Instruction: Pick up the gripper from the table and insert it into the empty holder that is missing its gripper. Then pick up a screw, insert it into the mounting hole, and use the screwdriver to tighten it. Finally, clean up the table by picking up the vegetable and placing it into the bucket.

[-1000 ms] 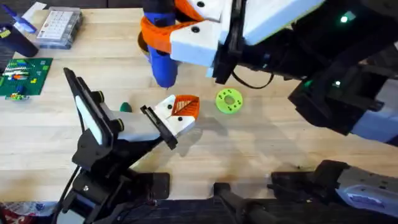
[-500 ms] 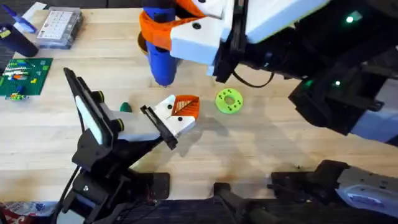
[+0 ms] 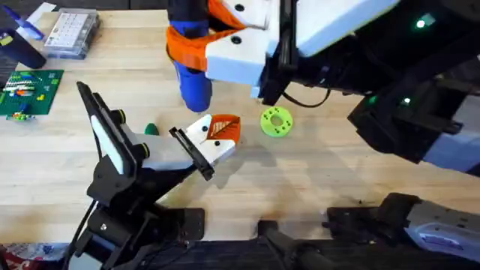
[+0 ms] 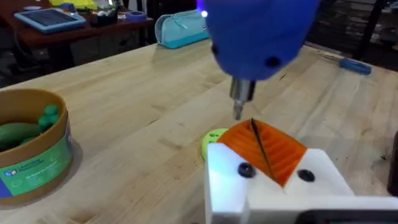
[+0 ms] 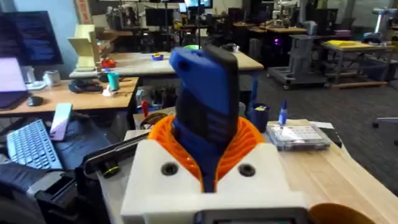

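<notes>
Bucket (image 4: 34,152) holding green vegetables, screwdriver (image 4: 258,37) above holder (image 4: 273,186)

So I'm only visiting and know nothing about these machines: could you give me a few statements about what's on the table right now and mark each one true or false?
1. The right end effector is holding the blue screwdriver. True.
2. The screwdriver's tip hangs above the orange gripper, not yet touching it. True, going by the left wrist view.
3. The orange gripper still lies loose on the table, far from the white holder. False: it sits in the holder, which the left end effector grips.
4. The small dark green vegetable is already in the bucket. False: it lies on the table, left of the holder.
5. A lime-green ring lies on the table, right of the holder. True.
</notes>
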Controlling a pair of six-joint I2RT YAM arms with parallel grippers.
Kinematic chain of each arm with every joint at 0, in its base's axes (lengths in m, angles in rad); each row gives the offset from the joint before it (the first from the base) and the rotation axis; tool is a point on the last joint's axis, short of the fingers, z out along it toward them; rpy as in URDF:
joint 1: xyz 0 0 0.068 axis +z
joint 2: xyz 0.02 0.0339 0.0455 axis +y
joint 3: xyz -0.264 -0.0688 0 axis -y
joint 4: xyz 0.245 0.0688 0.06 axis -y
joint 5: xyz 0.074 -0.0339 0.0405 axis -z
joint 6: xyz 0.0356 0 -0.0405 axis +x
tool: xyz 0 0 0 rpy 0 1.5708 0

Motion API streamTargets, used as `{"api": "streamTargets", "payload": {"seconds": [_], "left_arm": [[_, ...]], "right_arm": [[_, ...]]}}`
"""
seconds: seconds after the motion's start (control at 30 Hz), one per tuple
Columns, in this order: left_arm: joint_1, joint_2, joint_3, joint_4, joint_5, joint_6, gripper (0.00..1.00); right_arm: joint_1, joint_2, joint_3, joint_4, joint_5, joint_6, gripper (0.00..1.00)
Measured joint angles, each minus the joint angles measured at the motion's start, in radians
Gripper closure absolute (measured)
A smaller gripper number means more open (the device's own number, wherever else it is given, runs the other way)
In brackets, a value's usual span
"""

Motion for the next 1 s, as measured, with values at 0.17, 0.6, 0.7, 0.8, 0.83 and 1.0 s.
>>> {"api": "streamTargets", "payload": {"seconds": [0.17, 0.6, 0.7, 0.8, 0.83, 1.0], "left_arm": [[0.000, 0.000, 0.000, 0.000, 0.000, 0.000, 0.991], [0.000, 0.000, 0.000, 0.000, 0.000, 0.000, 0.991], [0.000, 0.000, 0.000, 0.000, 0.000, 0.000, 0.991], [0.000, 0.000, 0.000, 0.000, 0.000, 0.000, 0.991], [0.000, 0.000, 0.000, 0.000, 0.000, 0.000, 0.991], [0.000, 0.000, 0.000, 0.000, 0.000, 0.000, 0.991]], "right_arm": [[0.000, 0.000, 0.000, -0.012, -0.021, 0.000, 0.945], [0.000, -0.005, 0.000, -0.135, -0.027, 0.001, 0.945], [0.000, -0.005, 0.000, -0.135, -0.028, 0.001, 0.945], [0.000, -0.005, 0.000, -0.135, -0.027, 0.001, 0.946], [0.000, -0.005, 0.000, -0.135, -0.027, 0.001, 0.946], [0.000, -0.005, 0.000, -0.114, -0.027, 0.001, 0.946]]}}
